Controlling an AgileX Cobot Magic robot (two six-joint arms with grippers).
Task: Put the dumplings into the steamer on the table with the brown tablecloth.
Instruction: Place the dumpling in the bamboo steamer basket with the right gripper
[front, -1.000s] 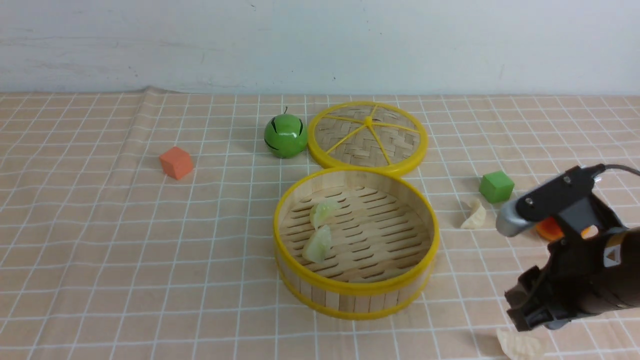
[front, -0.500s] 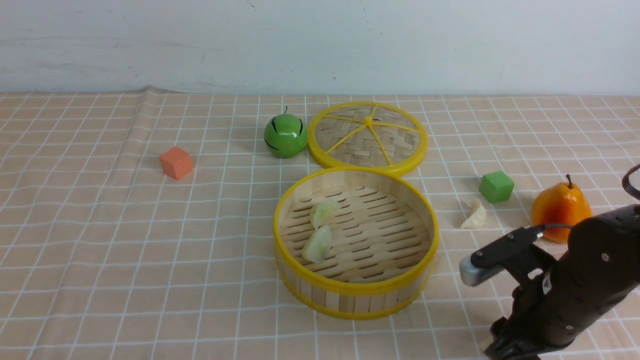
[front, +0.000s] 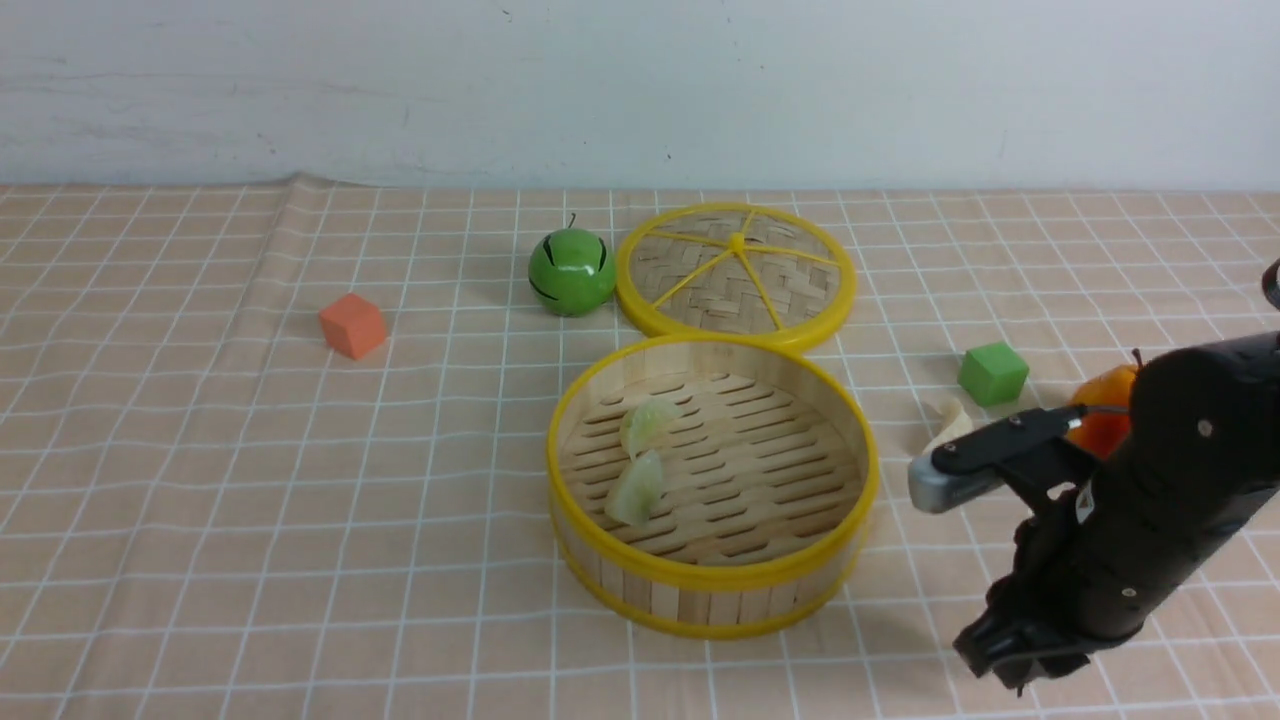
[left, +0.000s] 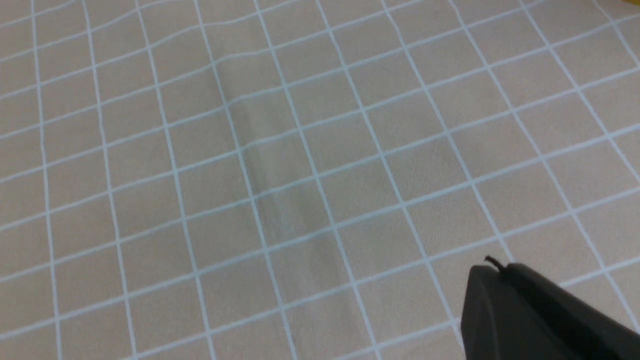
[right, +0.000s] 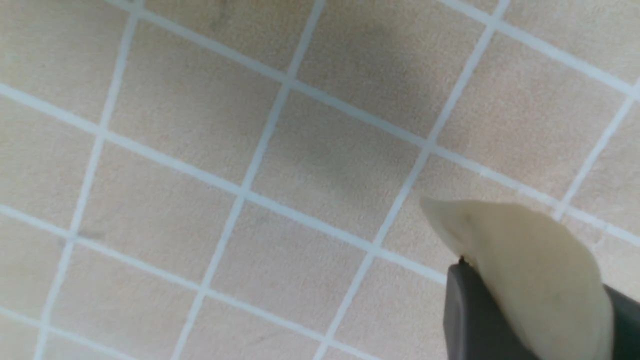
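The right claw (front: 1005, 662) grips a cream dumpling (right: 525, 260) beside the steamer (front: 712, 576); the left claw (left: 520, 310) is fully closed.

My right arm (front: 1150, 520) is a rounded black shell with silver screws (front: 1205, 428), a white label (front: 1085, 507) and a grey-tipped black camera bar (front: 985, 462); my fingers (right: 467, 320) are dark grey.

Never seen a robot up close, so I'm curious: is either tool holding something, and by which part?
The right tool grips a cream-white dumpling across its body, one pointed end sticking out free. The left tool is shut on nothing.
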